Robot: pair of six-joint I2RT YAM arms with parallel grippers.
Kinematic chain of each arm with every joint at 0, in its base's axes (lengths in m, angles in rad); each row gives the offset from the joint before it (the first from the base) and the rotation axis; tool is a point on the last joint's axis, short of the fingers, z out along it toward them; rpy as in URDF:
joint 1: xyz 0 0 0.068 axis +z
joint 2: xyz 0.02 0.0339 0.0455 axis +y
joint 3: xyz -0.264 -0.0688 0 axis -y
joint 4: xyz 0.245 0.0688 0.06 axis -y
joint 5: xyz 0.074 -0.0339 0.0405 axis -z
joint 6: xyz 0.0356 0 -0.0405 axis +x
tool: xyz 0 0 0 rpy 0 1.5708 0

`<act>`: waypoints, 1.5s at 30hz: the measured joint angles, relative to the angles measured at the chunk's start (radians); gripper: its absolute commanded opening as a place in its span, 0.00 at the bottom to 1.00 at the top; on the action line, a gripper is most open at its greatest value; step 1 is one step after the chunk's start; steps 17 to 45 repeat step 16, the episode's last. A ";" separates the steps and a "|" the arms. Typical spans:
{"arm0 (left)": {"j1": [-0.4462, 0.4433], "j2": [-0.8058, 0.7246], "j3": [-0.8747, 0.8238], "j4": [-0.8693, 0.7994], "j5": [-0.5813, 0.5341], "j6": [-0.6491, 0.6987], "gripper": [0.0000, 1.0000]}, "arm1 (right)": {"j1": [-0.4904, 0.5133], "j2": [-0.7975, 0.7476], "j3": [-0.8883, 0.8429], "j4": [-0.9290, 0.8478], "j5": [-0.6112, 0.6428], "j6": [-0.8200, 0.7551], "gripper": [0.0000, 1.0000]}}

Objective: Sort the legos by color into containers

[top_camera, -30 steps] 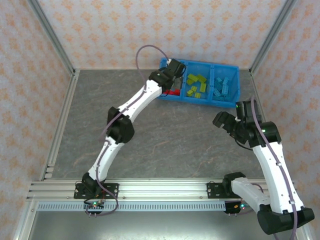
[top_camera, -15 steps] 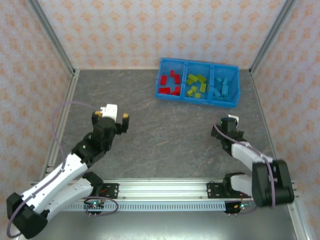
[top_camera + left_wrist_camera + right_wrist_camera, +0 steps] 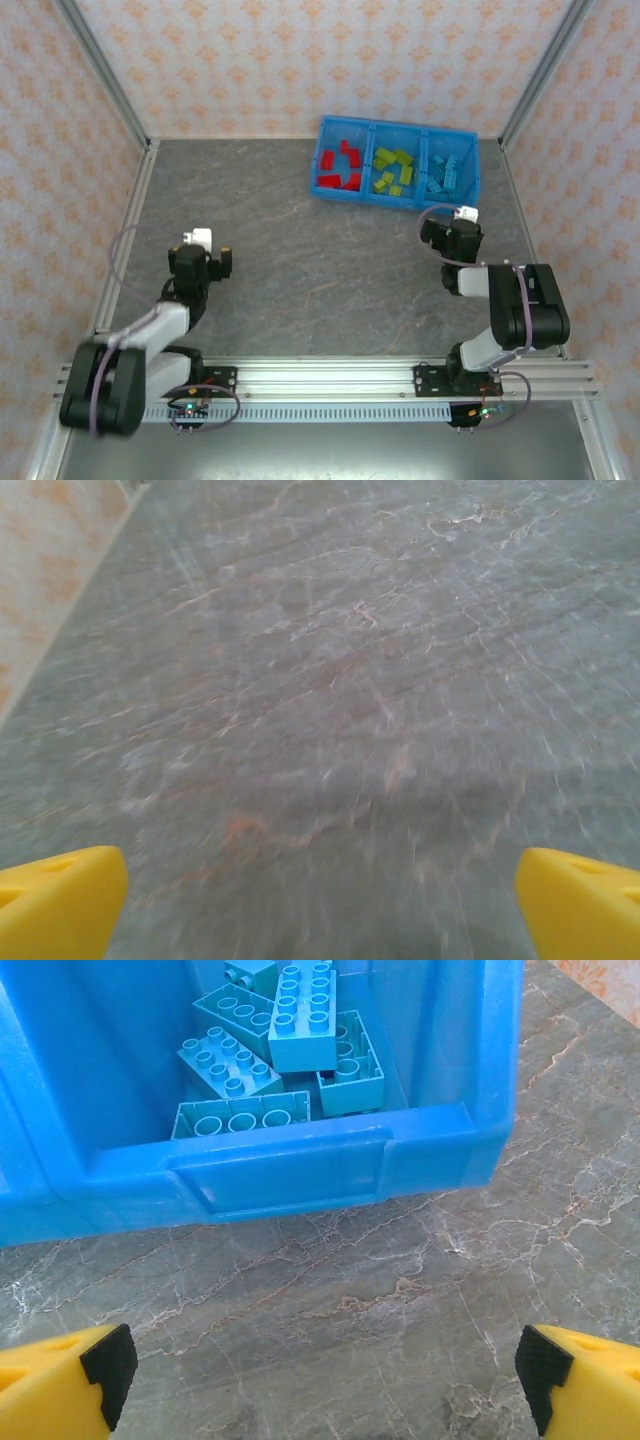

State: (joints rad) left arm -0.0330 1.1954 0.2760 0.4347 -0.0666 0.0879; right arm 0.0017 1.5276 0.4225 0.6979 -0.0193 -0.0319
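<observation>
L arm [image 3: 155, 322] lies folded low at abt 8 o'clock in the top view. Its elbow is out toward 9 and the forearm runs up toward 1. L gripper [image 3: 205, 252] aims at 12 w/ the white wrist cam [image 3: 197, 237] on top, jaws spread wide. In the L wrist view the yellow fingertips [image 3: 60, 900] sit at 7 and 5 o'clock. R arm [image 3: 525, 310] is folded at abt 4 o'clock, elbow toward 3, forearm going to 9. R gripper [image 3: 450, 228] aims at 12, jaws wide. In the R wrist view the yellow fingers carry black pads [image 3: 108, 1360], also at 7 and 5.
</observation>
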 measured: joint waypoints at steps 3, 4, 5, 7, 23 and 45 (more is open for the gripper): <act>0.041 0.256 0.105 0.184 0.104 -0.023 1.00 | 0.000 0.000 0.000 0.000 -0.002 0.000 0.99; 0.049 0.301 0.116 0.225 0.136 -0.031 1.00 | 0.000 0.000 0.000 0.000 -0.004 0.000 0.99; 0.049 0.317 0.117 0.236 0.150 -0.035 1.00 | 0.000 0.000 0.000 0.000 -0.004 0.000 0.99; 0.048 0.321 0.115 0.259 0.175 -0.037 1.00 | 0.000 0.000 0.000 0.000 -0.004 0.000 0.99; 0.032 0.319 0.122 0.293 0.150 -0.053 1.00 | 0.000 0.000 0.000 0.002 -0.012 -0.007 0.99; 0.032 0.319 0.122 0.293 0.150 -0.053 1.00 | 0.000 0.000 0.000 0.002 -0.012 -0.007 0.99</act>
